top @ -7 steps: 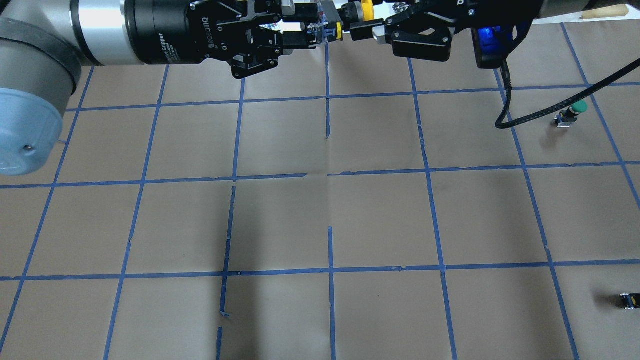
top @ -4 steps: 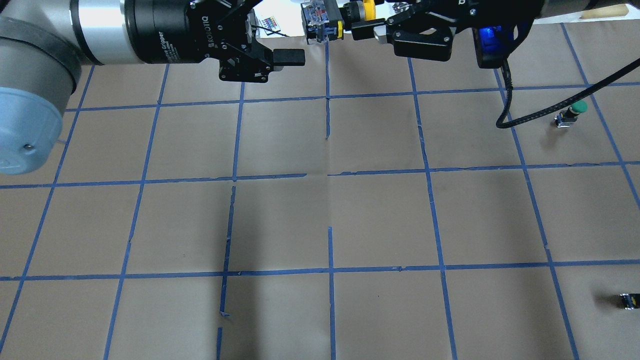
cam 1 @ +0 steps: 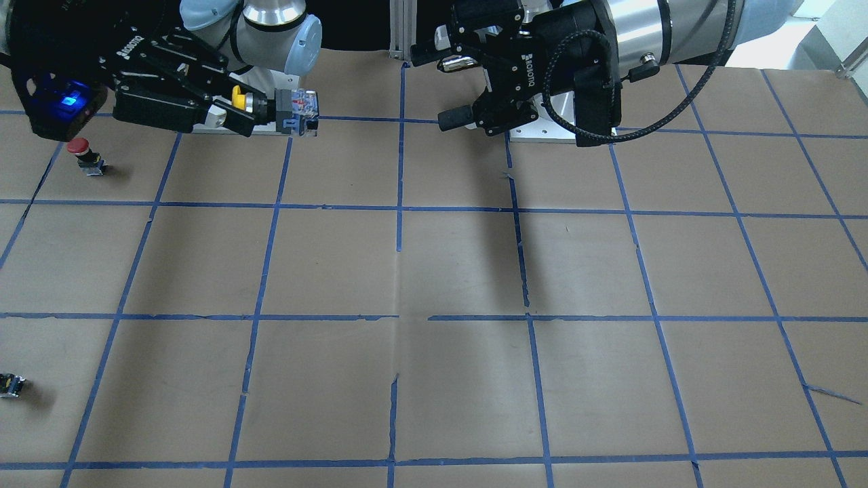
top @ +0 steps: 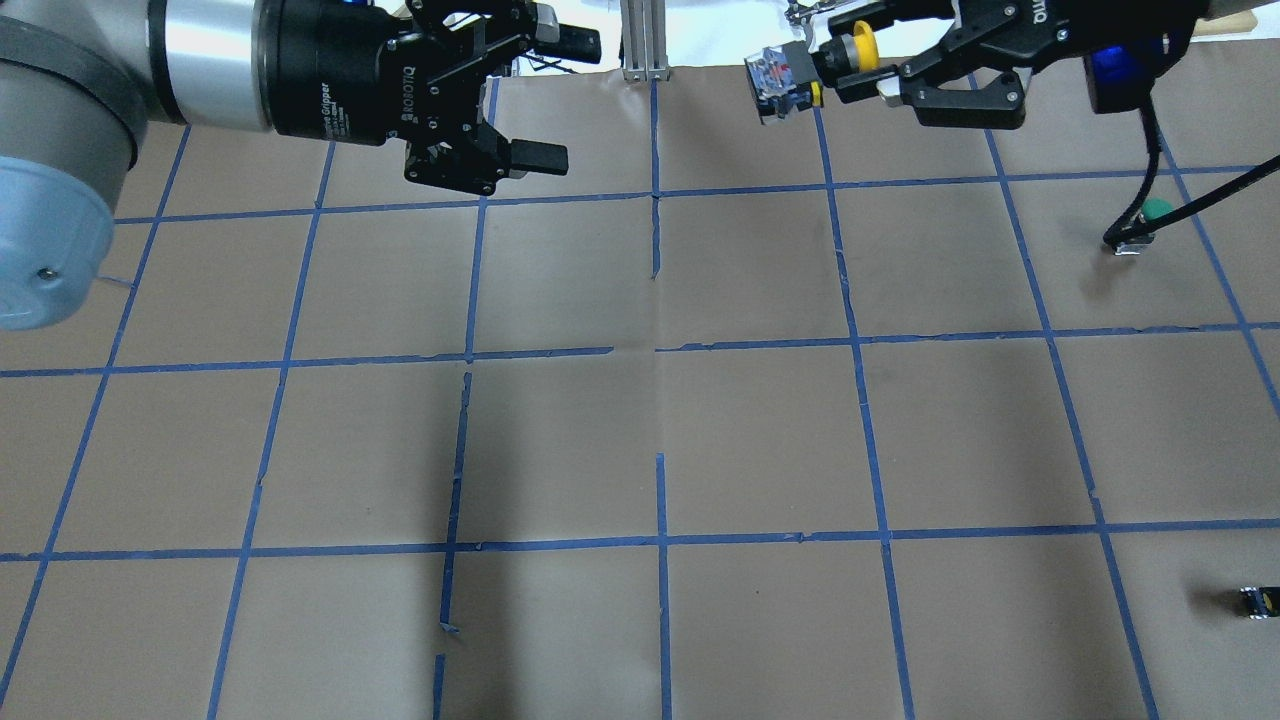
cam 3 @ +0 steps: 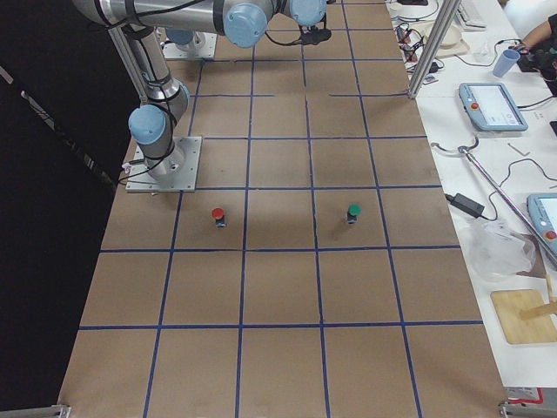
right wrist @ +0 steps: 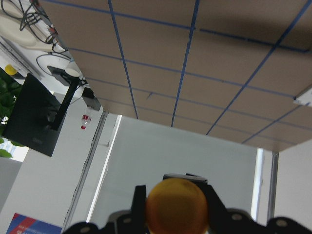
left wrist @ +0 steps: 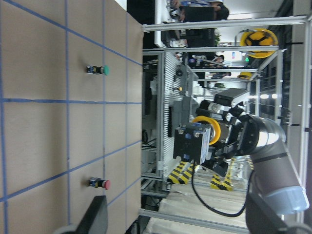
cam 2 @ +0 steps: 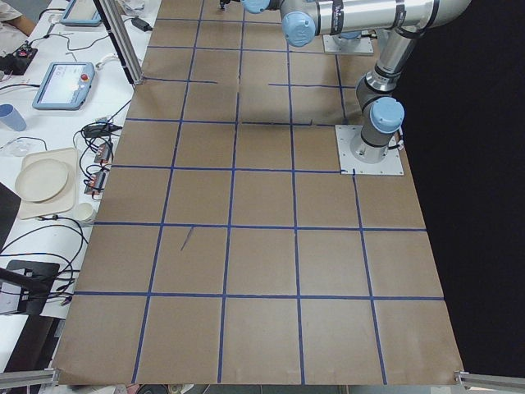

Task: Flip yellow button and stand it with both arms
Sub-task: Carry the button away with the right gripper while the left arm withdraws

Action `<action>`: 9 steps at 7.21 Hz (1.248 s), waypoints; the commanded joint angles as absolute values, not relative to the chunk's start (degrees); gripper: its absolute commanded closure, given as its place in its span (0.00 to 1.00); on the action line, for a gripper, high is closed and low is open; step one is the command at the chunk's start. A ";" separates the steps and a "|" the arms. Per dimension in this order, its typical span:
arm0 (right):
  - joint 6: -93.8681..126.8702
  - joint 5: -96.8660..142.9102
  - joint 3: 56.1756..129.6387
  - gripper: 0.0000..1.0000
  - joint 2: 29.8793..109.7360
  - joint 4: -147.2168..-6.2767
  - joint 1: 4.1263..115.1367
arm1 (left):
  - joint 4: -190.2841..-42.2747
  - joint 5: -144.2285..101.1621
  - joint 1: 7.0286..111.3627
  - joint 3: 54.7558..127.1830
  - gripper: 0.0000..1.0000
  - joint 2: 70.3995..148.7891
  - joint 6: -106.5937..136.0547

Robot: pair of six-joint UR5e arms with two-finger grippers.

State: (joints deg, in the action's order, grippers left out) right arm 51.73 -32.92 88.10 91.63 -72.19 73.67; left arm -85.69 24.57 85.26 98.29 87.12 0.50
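Right gripper [top: 837, 72] is clamped on the yellow button [top: 778, 78] and holds it in the air over the far edge of the table [top: 760, 420], right of the centre tape line. The button lies horizontal. Its yellow cap sits back between the fingers toward the palm, and the grey boxy body sticks out past the fingertips toward the left arm. The grip looks to be on the black collar just behind the cap, though the overhead view is tight there. In the right wrist view the cap [right wrist: 176, 204] fills the bottom centre between the fingers.

Left gripper [top: 555, 100] has its jaws spread wide with nothing in them. It's level with the button, facing it and well apart from it. In the left wrist view we see the button's base face-on [left wrist: 194, 145].

On the table on the right arm's side, all well apart from both grippers:
- green-capped button [top: 1150, 215]
- red-capped button [cam 1: 81, 152]
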 commanded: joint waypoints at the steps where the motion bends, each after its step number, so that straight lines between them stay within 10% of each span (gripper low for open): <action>1: 35.15 -50.71 88.85 0.92 91.58 -74.27 73.21 | -85.78 41.50 85.25 97.82 0.00 88.24 0.70; 9: -28.33 -84.99 109.82 0.92 91.50 -110.03 55.59 | -99.23 95.01 90.35 82.15 0.00 94.68 -3.14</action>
